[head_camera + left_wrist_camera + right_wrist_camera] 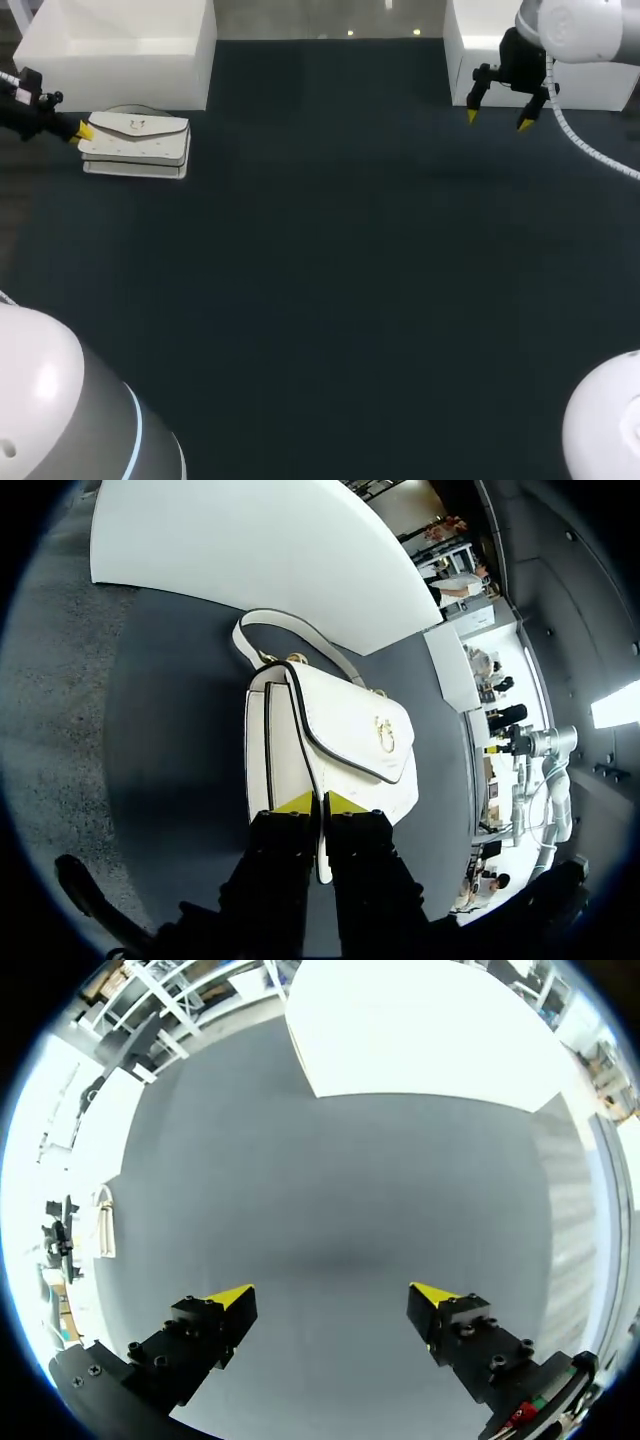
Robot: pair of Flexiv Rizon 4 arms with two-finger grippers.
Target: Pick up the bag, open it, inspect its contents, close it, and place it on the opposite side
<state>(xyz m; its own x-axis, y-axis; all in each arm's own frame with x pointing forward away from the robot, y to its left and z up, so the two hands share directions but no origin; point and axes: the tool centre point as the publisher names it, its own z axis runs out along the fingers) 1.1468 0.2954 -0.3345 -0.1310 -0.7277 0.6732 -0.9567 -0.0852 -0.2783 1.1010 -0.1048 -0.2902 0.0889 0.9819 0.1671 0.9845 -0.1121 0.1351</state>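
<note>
A white handbag (135, 140) with a gold clasp lies flat on the dark table at the far left. Its strap (290, 635) curls behind it toward the white box. My left gripper (82, 130) is at the bag's left end. In the left wrist view its yellow tips (318, 802) stand close together, and a thin edge of the bag (330, 730) runs between them; it is shut on that edge. My right gripper (497, 115) hangs open above the table's far right with nothing between its fingers (230, 1298). From there the bag (103, 1222) shows small and far off.
A large white box (120, 40) stands right behind the bag at the back left. A second white box (480, 50) sits at the back right, just behind my right gripper. The dark table (330, 280) stretches between them.
</note>
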